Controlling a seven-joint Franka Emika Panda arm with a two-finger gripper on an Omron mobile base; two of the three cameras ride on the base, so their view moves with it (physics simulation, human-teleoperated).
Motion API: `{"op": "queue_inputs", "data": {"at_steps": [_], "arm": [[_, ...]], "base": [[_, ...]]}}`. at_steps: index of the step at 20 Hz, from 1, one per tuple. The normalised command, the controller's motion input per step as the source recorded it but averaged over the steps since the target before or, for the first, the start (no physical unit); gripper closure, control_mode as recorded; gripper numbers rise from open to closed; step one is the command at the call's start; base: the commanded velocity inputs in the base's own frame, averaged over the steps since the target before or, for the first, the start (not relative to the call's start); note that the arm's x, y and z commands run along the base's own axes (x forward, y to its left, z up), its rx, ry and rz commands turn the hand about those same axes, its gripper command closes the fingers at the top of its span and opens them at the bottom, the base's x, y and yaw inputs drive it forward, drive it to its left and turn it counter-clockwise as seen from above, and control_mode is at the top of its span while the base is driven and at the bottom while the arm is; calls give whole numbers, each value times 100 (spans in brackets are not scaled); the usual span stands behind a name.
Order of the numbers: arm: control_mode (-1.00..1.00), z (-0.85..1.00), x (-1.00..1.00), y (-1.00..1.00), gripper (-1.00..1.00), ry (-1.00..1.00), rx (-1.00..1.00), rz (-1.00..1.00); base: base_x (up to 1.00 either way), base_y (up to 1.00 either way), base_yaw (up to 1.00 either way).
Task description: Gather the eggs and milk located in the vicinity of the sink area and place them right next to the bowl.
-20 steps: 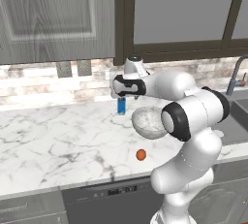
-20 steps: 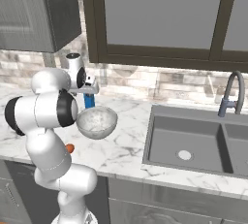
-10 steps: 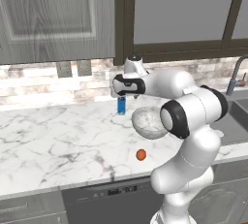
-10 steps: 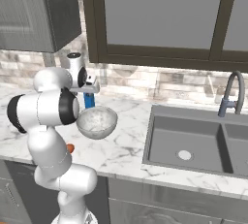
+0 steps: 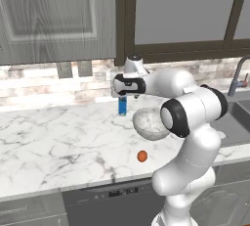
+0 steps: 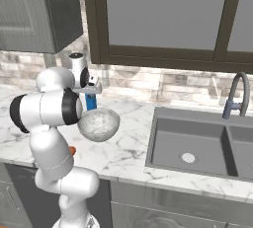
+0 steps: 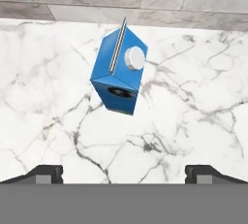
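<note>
The hand view looks down on the milk (image 7: 119, 72), upright on the worktop (image 7: 193, 121) at 12 o'clock of the spread, empty fingers (image 7: 46, 173). The left base view shows the egg (image 5: 142, 156) at 6 o'clock of the bowl (image 5: 149, 123); the right base view half hides the egg behind the arm and adds the sink (image 6: 197, 143).

The milk carton (image 5: 122, 106) is hidden at its top by the robot's hand in the left base view, and in the right base view only a blue strip of it (image 6: 91, 101) shows between the hand and the bowl (image 6: 99, 124) — its label cannot be read in either. The egg (image 6: 72, 150) is half covered by the arm in the right base view, while the sink (image 5: 241, 115) and faucet (image 5: 238, 76) are cut by the right edge of the left base view. In the hand view the fingertips (image 7: 46, 173) barely rise above the bottom — too little shows to judge their reach towards the carton (image 7: 118, 72).
</note>
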Motion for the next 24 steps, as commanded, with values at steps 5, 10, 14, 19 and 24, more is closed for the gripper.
{"op": "queue_inputs", "data": {"at_steps": [5, 10, 14, 19, 24], "arm": [[-100, -4, 2, 9, -100, 0, 0, 0], [-100, -9, 13, 4, -100, 0, 0, 0], [-100, -11, 29, 0, -100, 0, 0, 0], [-100, -4, 31, 0, -100, 0, 0, 0], [-100, -7, 26, 0, -100, 0, 0, 0]], "base": [[0, 0, 0], [0, 0, 0], [0, 0, 0], [0, 0, 0], [0, 0, 0]]}}
